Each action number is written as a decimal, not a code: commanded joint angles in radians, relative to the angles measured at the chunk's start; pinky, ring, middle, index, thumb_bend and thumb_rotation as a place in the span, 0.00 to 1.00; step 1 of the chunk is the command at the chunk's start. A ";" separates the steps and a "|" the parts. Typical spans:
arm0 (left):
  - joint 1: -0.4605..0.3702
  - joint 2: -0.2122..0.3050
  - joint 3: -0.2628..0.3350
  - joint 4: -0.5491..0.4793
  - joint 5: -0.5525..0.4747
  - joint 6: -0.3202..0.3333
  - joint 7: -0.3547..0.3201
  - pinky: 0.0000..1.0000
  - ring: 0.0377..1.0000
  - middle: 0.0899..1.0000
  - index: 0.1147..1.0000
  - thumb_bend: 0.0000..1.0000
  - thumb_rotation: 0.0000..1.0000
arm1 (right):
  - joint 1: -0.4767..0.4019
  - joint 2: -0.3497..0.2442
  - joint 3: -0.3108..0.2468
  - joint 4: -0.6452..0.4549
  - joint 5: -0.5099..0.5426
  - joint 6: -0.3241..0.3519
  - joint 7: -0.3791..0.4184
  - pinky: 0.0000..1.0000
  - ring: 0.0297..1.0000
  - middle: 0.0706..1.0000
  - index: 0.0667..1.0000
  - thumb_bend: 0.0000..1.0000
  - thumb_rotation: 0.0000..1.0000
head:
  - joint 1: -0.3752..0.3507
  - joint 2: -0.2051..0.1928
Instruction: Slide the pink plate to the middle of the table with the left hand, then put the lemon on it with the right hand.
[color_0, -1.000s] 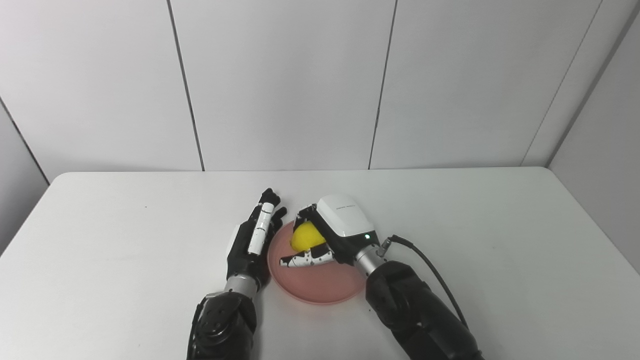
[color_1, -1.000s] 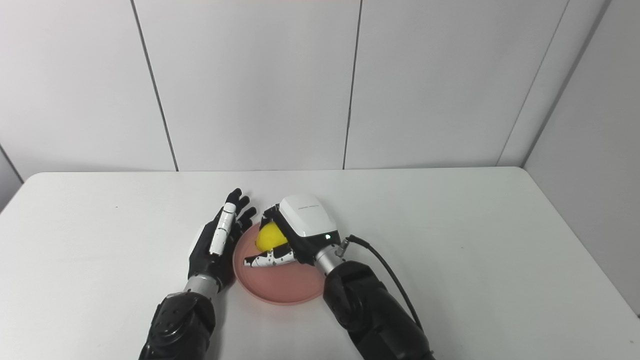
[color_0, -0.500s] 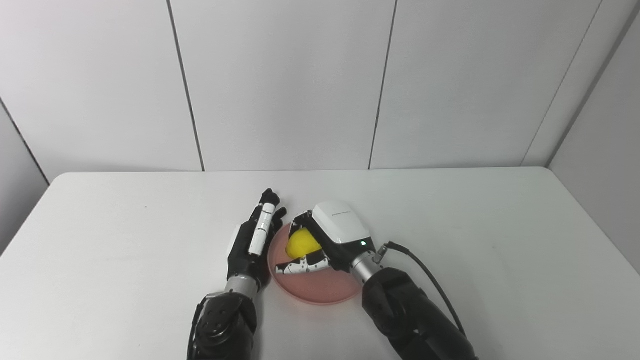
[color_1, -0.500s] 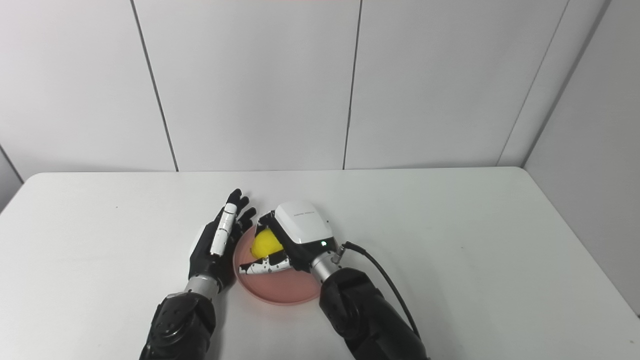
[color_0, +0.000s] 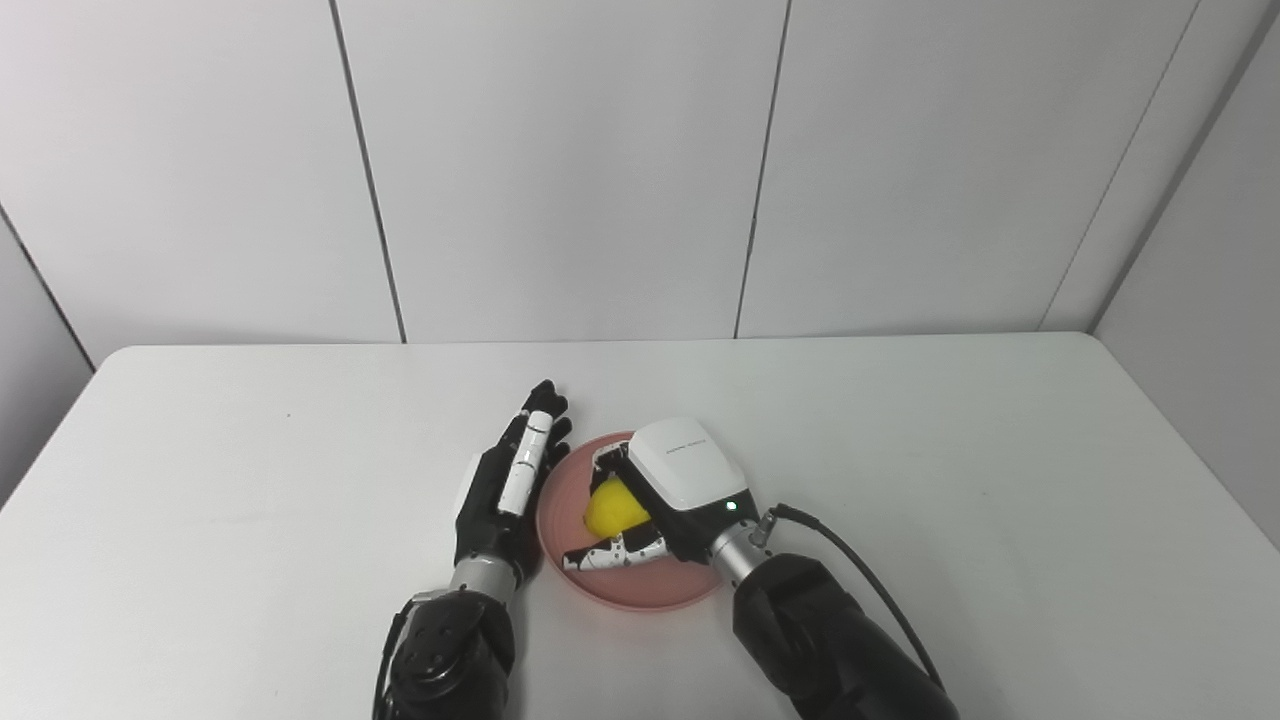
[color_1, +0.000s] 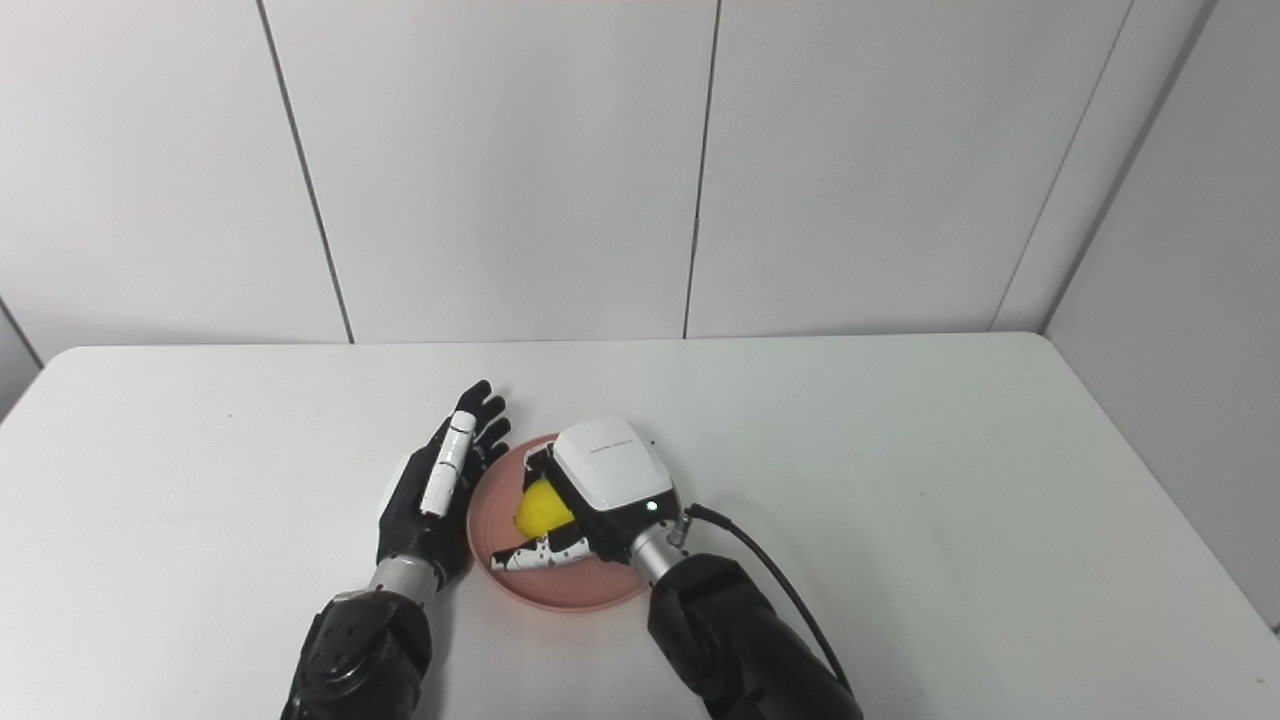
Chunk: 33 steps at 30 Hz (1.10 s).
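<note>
The pink plate (color_0: 640, 590) sits on the white surface (color_0: 950, 480), well in from the back edge and roughly in the middle from side to side. The lemon (color_0: 612, 507) is over the plate's left half, bright yellow, and low above the pink; whether it touches the plate I cannot tell, since the hand hides its underside.

The right hand (color_0: 665, 495) hangs over the plate with its white back shell turned up. Its fingers (color_0: 620, 550) curl round the lemon, one speckled finger crossing under the front of the fruit and others closing over its far side, so the lemon is held in the grasp. A black cable (color_0: 860, 575) loops out from the wrist on the plate's right side.

The left hand (color_0: 505, 485) lies just beside the plate's left rim, edge-on to the surface, palm facing the plate. Its fingers (color_0: 525, 465) are straight and slightly spread, pointing away toward the back wall (color_0: 560, 170), and they hold nothing. The side of this hand looks to be touching the rim or nearly so; the gap is too fine to judge
</note>
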 joint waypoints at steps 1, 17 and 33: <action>0.041 -0.009 0.002 0.034 -0.004 0.074 0.012 0.97 0.94 0.93 0.87 0.71 0.74 | -0.034 -0.007 0.000 -0.037 -0.023 0.007 -0.010 0.40 0.46 0.50 0.52 0.64 0.67 | 0.002 0.001; 0.041 -0.012 0.008 0.036 -0.002 0.073 0.012 0.99 0.97 0.95 0.89 0.72 0.74 | -0.031 -0.005 -0.016 -0.050 -0.031 0.015 0.007 0.73 0.71 0.70 0.64 0.71 0.67 | 0.001 0.000; 0.029 0.001 0.003 0.045 0.011 0.073 0.009 1.00 0.97 0.97 0.93 0.73 0.77 | -0.046 -0.012 -0.053 -0.083 0.030 -0.015 0.000 0.67 0.67 0.66 0.63 0.72 0.70 | 0.003 0.001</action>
